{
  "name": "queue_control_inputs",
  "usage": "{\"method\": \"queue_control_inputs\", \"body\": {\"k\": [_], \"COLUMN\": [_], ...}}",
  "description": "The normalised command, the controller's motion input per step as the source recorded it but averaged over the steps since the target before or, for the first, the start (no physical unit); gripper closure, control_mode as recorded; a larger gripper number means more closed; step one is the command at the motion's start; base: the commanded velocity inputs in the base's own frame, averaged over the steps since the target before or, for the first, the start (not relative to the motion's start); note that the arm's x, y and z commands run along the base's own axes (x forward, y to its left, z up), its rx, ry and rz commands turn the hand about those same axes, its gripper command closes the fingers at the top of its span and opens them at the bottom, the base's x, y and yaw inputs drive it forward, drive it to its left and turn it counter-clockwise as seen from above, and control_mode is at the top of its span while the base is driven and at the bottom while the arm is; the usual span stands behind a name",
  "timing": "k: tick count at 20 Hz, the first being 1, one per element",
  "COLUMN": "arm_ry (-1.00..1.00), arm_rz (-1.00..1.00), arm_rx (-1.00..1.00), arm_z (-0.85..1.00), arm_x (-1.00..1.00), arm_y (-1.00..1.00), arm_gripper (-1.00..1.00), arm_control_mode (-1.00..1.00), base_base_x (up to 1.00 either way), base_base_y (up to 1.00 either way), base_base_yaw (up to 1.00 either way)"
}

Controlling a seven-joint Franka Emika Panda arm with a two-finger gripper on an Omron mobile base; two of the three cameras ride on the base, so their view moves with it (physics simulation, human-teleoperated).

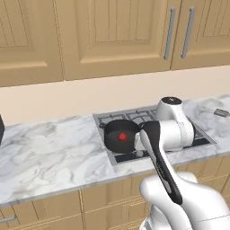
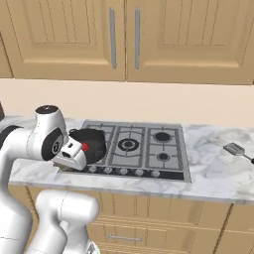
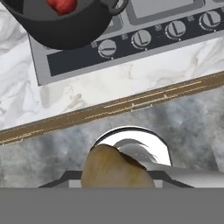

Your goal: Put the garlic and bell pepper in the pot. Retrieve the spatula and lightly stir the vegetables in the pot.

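Garlic, tan lump, right up at lens, clamped in gripper, hanging over front edge of desk. Beyond it: pot on near-left burner of hob, bell pepper inside. Spatula flat on desk, right of hob, well apart from pot.

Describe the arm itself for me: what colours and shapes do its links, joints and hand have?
The arm is glossy white, built of rounded, bulbous links. A long black strip runs along the forearm link in the left base view, and a round black cap tops the upper joint. The hand is a boxy white block with a small dark marking.
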Motion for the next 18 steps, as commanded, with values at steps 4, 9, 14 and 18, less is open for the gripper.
{"method": "queue_control_inputs", "body": {"k": [4, 9, 14, 18], "arm_ry": [0.00, 0.00, 0.00, 0.00], "arm_rz": [0.00, 0.00, 0.00, 0.00], "arm_rx": [0.00, 0.00, 0.00, 0.00], "arm_z": [0.00, 0.00, 0.00, 0.00], "arm_x": [0.00, 0.00, 0.00, 0.00], "arm_y": [0.00, 0.00, 0.00, 0.00], "arm_gripper": [1.00, 1.00, 1.00, 1.00], "arm_control_mode": [1.00, 1.00, 1.00, 1.00], "base_base_x": [0.71, 0.80, 0.07, 0.00], "base_base_y": [0.00, 0.00, 0.00, 0.00], "base_base_yaw": [0.00, 0.00, 0.00, 0.00]}}
